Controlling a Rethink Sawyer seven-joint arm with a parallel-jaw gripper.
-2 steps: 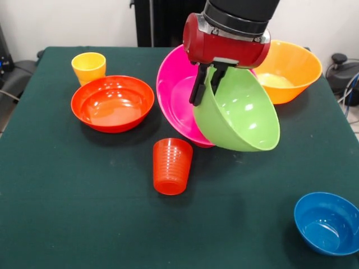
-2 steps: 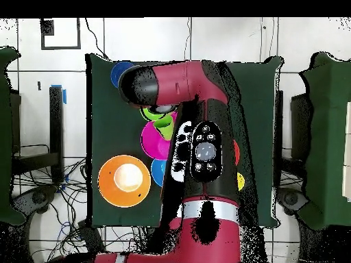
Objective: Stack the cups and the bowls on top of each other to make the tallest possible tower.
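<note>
- Two fingers of my gripper (image 1: 206, 84) pinch the lime green bowl (image 1: 241, 112) by its rim, tilted in the air in front of the large pink bowl (image 1: 174, 89).
- Overhead, my arm (image 2: 199, 137) hides most cups; the front view shows them.

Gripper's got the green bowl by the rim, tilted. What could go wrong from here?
1. The gripper pinches only the lime green bowl by its rim; steeply tilted, it may slip or swing.
2. It hangs close to the tilted pink bowl, which could get shoved.
3. The orange-red cup stands close below; a drop might topple it.
</note>
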